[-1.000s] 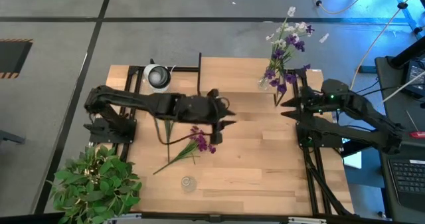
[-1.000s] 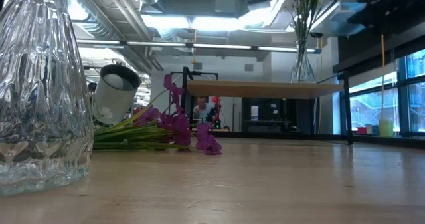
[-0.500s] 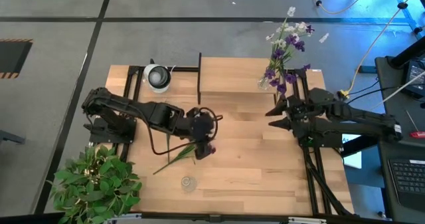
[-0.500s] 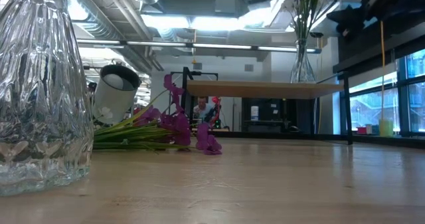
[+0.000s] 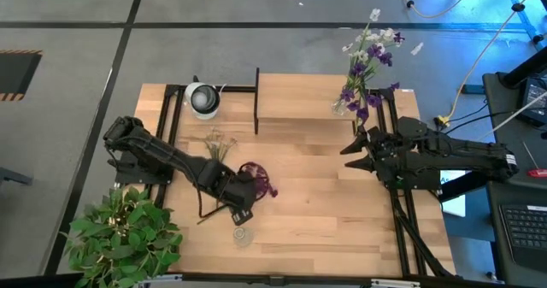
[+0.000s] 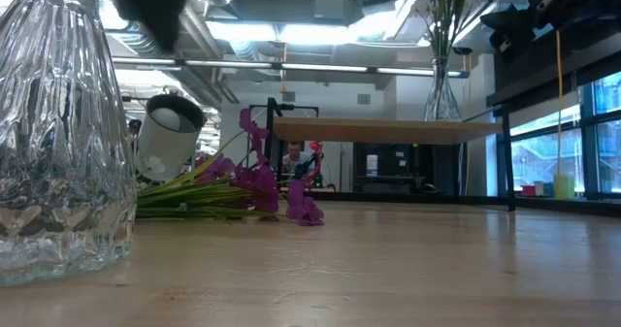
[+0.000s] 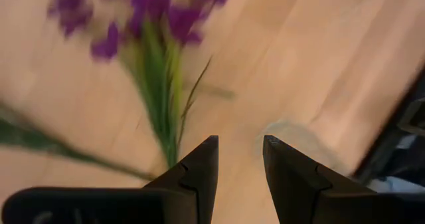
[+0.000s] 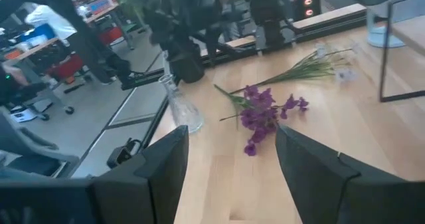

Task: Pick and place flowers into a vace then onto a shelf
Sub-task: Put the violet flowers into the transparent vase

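Observation:
A bunch of purple flowers point(image 5: 255, 182) lies flat on the wooden table, its green stems point(image 5: 214, 213) pointing at the near left. A second stem with pale blossoms point(image 5: 218, 143) lies farther back. A clear glass vase point(image 5: 242, 234) stands near the front edge. My left gripper point(image 5: 243, 213) hangs open, pointing down over the stems next to the vase; the left wrist view shows its fingers point(image 7: 199, 167) above bare wood beside the flowers point(image 7: 159, 58). My right gripper point(image 5: 349, 151) waits open at the right. The shelf point(image 5: 299, 91) stands at the back with a vase of flowers point(image 5: 363, 66) on it.
A bushy potted plant point(image 5: 124, 237) fills the near left corner. A white round device point(image 5: 202, 98) sits at the far left beside the shelf's black frame point(image 5: 256, 100). Bare wood lies in the table's middle and near right.
My left gripper has come down and toward the table's near edge, from beyond the purple blossoms to the stems by the vase, tipping to point downward and rolling. My right arm has reached out a little and levelled out. The flowers lie as before.

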### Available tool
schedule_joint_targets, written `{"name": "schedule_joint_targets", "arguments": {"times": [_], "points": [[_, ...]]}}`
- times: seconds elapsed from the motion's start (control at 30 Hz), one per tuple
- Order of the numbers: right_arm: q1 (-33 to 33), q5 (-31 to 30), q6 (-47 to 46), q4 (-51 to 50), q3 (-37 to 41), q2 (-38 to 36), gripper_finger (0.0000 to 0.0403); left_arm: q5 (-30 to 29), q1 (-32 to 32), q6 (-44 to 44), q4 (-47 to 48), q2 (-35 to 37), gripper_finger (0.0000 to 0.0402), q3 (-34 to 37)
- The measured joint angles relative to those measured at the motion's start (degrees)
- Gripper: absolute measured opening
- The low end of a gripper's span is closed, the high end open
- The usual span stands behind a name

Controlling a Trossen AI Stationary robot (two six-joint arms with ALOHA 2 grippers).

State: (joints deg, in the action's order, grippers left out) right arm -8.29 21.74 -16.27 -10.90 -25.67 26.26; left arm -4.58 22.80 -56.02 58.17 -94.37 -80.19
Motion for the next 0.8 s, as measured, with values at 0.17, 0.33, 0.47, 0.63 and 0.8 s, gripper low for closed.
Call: {"name": "schedule_joint_targets", "arguments": {"times": [0.17,0.33,0.47,0.63,0.8], "points": [[0.0,-3.7,-0.2,0.0,0.0,0.0,0.0228,-0.2,2.2,-7.0,-1.1,-0.1,0.0113,6.2],[0.0,-6.0,-0.2,0.0,0.0,0.3,0.0228,-0.9,3.5,-8.4,-3.5,-2.4,0.0113,8.8],[0.0,-7.0,-1.0,-0.1,0.0,1.2,0.0228,0.0,3.1,-8.3,-3.9,-5.5,0.0113,8.7],[0.0,-7.1,-1.9,0.0,0.0,2.9,0.0228,3.5,1.8,-9.6,-4.3,-8.4,0.0114,8.5],[0.0,-7.1,-3.2,-0.1,0.0,4.6,0.0228,4.1,0.9,-10.3,-3.8,-8.4,0.0114,8.5]]}}
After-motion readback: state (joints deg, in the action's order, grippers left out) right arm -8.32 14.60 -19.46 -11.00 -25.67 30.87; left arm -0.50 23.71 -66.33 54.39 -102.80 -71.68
